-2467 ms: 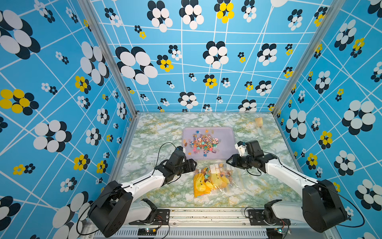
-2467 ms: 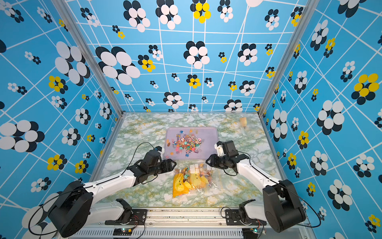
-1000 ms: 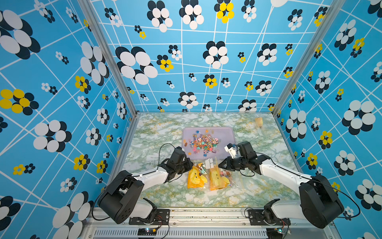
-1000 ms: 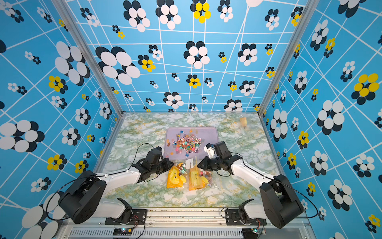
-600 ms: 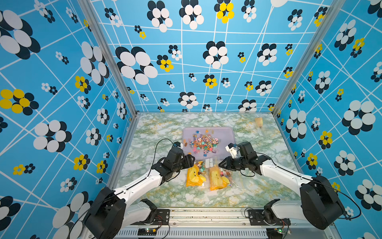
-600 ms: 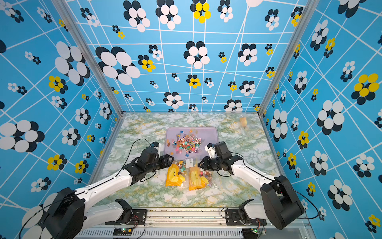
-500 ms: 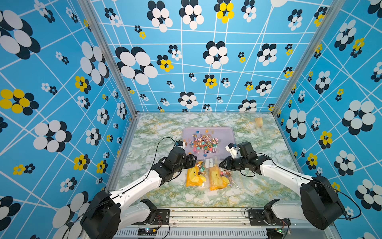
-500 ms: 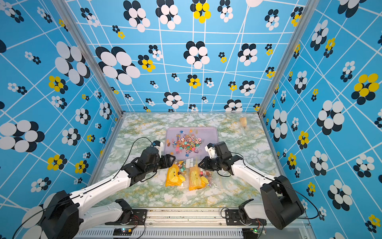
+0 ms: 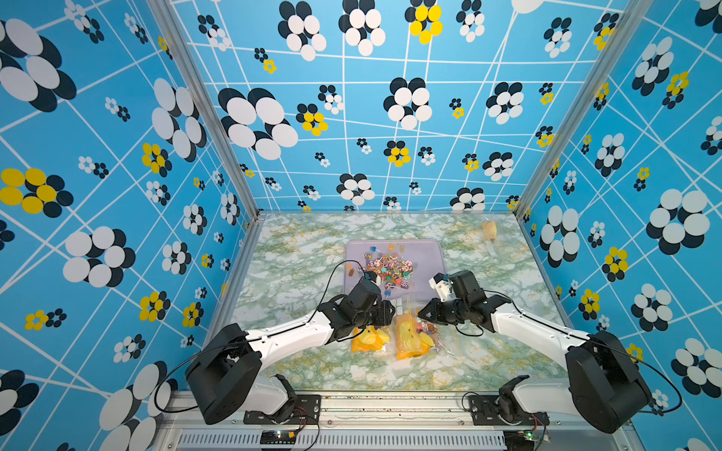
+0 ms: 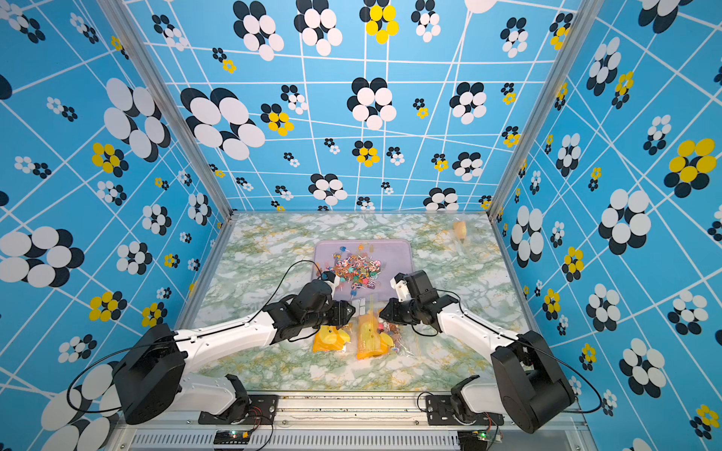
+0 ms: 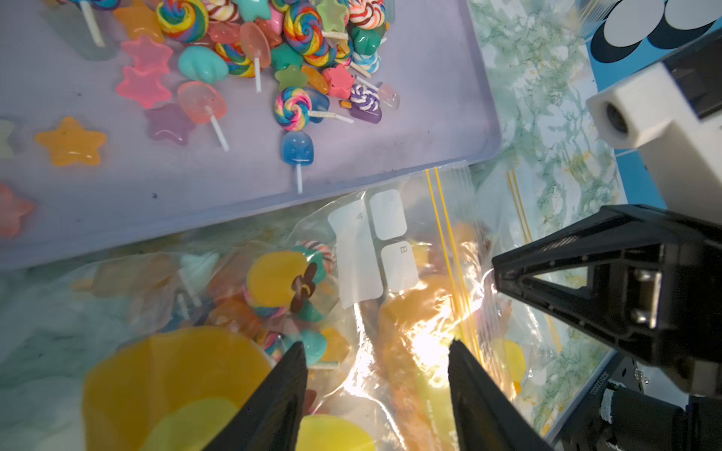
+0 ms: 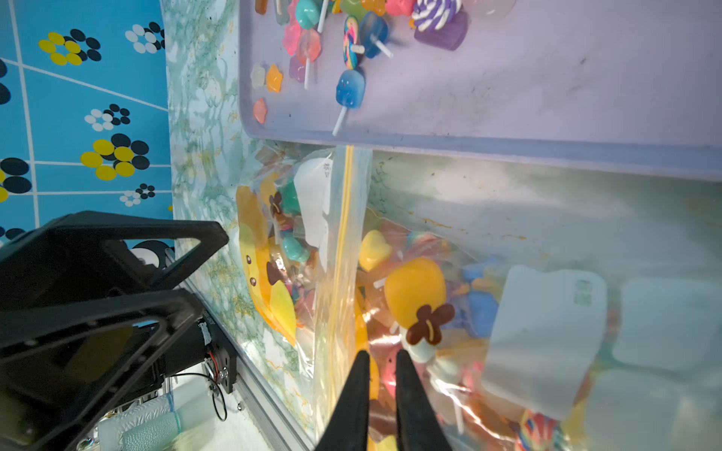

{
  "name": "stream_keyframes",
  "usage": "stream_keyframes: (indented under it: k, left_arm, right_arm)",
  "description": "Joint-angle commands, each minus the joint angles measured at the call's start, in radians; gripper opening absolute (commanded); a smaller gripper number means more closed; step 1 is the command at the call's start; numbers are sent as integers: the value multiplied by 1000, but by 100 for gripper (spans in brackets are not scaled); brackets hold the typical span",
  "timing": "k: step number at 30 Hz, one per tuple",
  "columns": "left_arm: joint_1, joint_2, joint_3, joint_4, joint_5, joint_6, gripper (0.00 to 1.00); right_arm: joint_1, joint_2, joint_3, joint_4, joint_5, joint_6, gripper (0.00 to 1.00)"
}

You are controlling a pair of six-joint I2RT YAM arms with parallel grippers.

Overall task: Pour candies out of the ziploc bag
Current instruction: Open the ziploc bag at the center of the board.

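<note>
The left gripper [image 11: 375, 347] is moving in to take hold. Its jaws stand parted above the ziploc bag with nothing between them. The right gripper [image 12: 379, 353] keeps its jaws pinched nearly shut on the bag's clear film, just beside the yellow zip strip [image 12: 344, 234]. So the bag lies slumped on the counter [image 9: 297, 273] between the two arms, its far end up against the near rim of the lilac tray [image 9: 431, 250], held from the right side only. A heap of candies [image 9: 388, 267] already sits in the tray, yet plenty more show through the plastic, so the pour looks only part done. The approach reads as a reach for the bag, probably for a better hold before tipping again. As for writing, the bag carries white label patches [image 11: 375, 242] with marks too small to read, a yellow cartoon face print [image 12: 254, 273] and faint lettering I cannot make out — no brand is legible.
</note>
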Motion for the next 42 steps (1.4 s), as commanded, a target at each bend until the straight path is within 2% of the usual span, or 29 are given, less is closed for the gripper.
stream_keyframes:
  k: [1,8,20,33,36,38,42]
  left_arm:
    - [-6,34,40,63,52,-20,61]
    - [-13,97,73,117,128,-26,60]
    - [-28,132,94,137,180,-14,47]
    - [-39,141,87,118,174,-7,47]
    - [-39,135,82,109,166,-4,47]
    - [-39,129,76,98,154,-2,47]
    - [-38,114,70,69,130,11,44]
  right_arm:
    - [14,10,-17,37,-51,11,16]
    - [39,39,-29,124,-95,55,16]
    - [52,54,-22,156,-100,72,16]
    - [75,65,-20,264,-138,130,15]
    - [89,75,-17,288,-147,139,20]
    - [97,85,-12,289,-145,140,30]
    - [105,88,-10,294,-136,142,31]
